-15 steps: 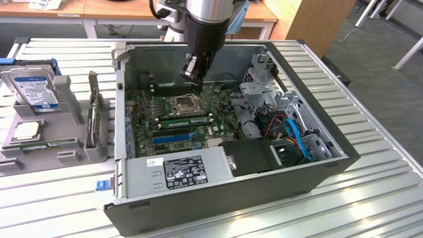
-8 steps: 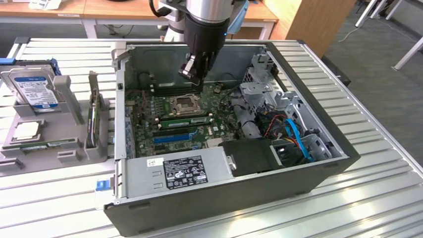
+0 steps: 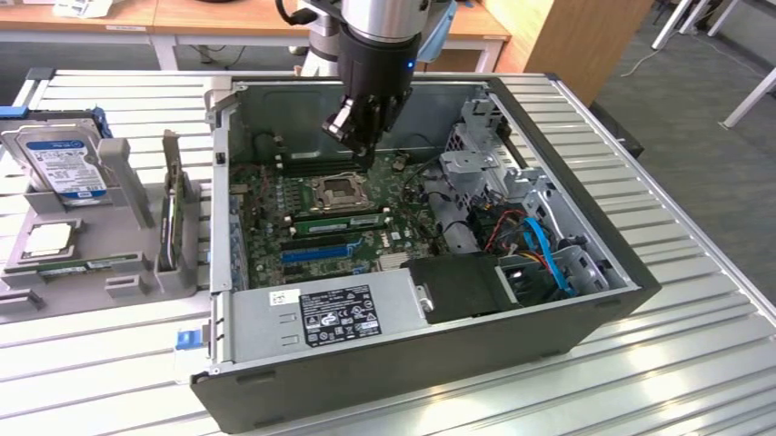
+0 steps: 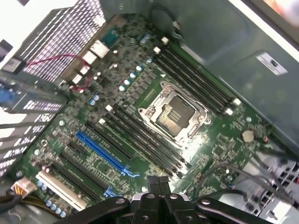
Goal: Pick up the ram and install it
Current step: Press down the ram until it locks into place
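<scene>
The pincer [image 3: 359, 136] hangs clenched and empty over the motherboard [image 4: 140, 121], above the ram [image 3: 340, 218] seated in its slot.

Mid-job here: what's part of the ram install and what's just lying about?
Job: claw, green ram stick beside the socket, black memory slots, motherboard.
Lying about: hard drive, expansion card, loose processor chip, power supply.

The end effector [image 3: 355, 138] hangs inside the open computer case [image 3: 582, 300], above the motherboard [image 3: 318, 213]. The CPU socket [image 3: 338, 192] lies just below it, with a ram [image 3: 341, 219] stick seated beside the socket. Well off toward the exterior view's left, a parts holder [image 3: 97, 263] stands on the counter [image 3: 679, 363].
</scene>
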`<state>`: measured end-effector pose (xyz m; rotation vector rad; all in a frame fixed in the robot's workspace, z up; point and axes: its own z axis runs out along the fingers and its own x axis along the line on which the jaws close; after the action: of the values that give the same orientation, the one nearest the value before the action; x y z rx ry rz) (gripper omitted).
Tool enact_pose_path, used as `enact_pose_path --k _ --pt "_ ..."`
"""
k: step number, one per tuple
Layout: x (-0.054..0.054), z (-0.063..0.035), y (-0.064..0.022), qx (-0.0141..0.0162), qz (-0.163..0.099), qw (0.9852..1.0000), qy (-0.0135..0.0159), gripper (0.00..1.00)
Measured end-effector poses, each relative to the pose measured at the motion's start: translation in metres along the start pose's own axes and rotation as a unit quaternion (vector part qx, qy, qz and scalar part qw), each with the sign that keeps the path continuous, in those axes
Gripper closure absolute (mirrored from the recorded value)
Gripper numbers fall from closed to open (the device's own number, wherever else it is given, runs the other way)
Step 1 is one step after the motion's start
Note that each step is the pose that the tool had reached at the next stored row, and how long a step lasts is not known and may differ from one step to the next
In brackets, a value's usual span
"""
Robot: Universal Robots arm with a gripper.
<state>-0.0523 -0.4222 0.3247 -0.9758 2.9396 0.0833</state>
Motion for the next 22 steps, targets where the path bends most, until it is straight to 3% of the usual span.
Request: enact_pose_path --k 6,12,22 --pt "0.0 0.0001 0.0 0.0029 0.05 0.9987 -0.0019 0.9" --pt "0.0 0.0001 0.0 0.0058 0.1 0.9949 -0.0038 0.9" --pt "0.0 0.0001 0.0001 0.0058 0.112 0.9937 -0.0041 0.9"
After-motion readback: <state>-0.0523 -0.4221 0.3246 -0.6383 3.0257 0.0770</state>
